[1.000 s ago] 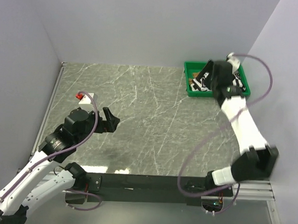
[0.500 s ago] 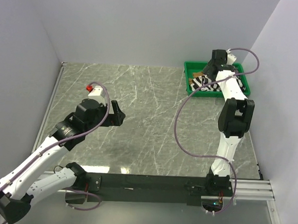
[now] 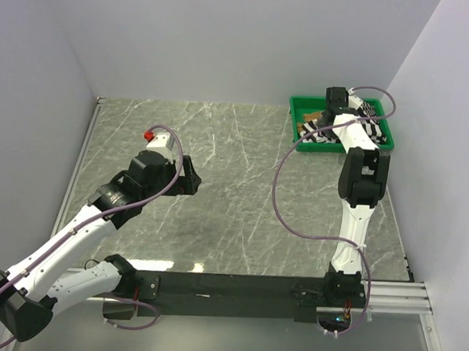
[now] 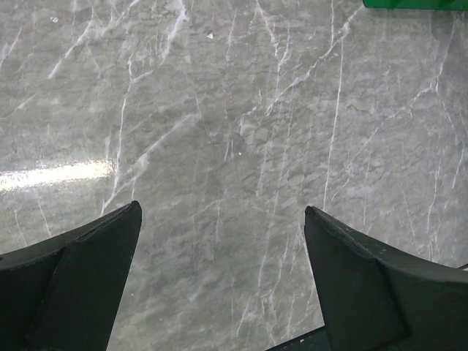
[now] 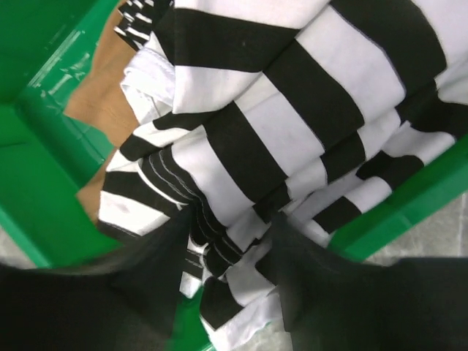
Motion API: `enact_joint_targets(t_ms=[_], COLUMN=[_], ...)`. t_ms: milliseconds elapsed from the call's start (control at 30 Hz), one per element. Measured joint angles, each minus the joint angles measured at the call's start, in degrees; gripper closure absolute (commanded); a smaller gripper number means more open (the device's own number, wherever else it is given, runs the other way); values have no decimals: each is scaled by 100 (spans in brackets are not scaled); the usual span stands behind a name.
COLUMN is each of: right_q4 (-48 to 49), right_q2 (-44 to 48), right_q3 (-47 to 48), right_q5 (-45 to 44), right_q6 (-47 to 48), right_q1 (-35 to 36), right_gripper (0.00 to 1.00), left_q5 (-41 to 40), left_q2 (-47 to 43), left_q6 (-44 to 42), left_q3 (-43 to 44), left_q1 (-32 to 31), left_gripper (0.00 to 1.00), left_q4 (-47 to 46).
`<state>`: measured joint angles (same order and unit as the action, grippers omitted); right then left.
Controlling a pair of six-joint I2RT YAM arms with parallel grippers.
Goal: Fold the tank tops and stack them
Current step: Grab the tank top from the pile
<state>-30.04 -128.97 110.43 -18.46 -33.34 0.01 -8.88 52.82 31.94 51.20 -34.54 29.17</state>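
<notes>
The step in hand is the first pick: drawing one tank top out of the green tray (image 3: 313, 147) so it can be spread and folded on the worktop (image 4: 234, 110). All three tops lie heaped inside the tray. The wide-striped tank top (image 5: 292, 88) is uppermost and fills most of it, the tan-brown tank top (image 5: 99, 95) shows beneath it toward one tray wall, and a corner of the thin-striped tank top (image 5: 137, 13) peeps out near that same wall. The right hand (image 5: 227, 252) is down in the tray with its fingers (image 5: 150, 281) straddling a bunched fold of the wide-striped cloth. The fingers are blurred, so it cannot be told whether they have bitten on the fold or merely stand either side of it. To do this well, the robot would want to pinch only the top garment (the fold between the fingers looks several layers thick, so a deep bite risks catching the cloth below). It should then lift straight up until the hem clears the tray's rim before carrying the top away from the tray. The left hand (image 4: 221, 212) hangs over bare worktop well away from the tray, its fingers spread wide and holding nothing. From there it looks well placed to take a free edge once the top is out.
</notes>
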Motion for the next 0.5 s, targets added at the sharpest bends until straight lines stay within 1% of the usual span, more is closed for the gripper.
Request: enact_joint_targets(t_ms=[67,100,133,367,500], right_q4=[37,55,61,101,85], right_q2=[-57,-70,-70,26,505], right_q3=[15,15,15,55,44], right_q5=[15,20,17,-15,-4], right_q6=[11,11,26,42,219], right_q1=[0,0,0,0,17], right_gripper=[75,91,100,100,100], left_q5=[-2,-2,-7,-55,-142], left_q2=[22,33,39,55,48], left_q6=[0,2,2,33,76], left_q3=[0,0,0,11,70], left_q1=[0,0,0,0,0], left_gripper=[0,1,1,3,5], left_q4=[-24,-39,-52,-146,-203])
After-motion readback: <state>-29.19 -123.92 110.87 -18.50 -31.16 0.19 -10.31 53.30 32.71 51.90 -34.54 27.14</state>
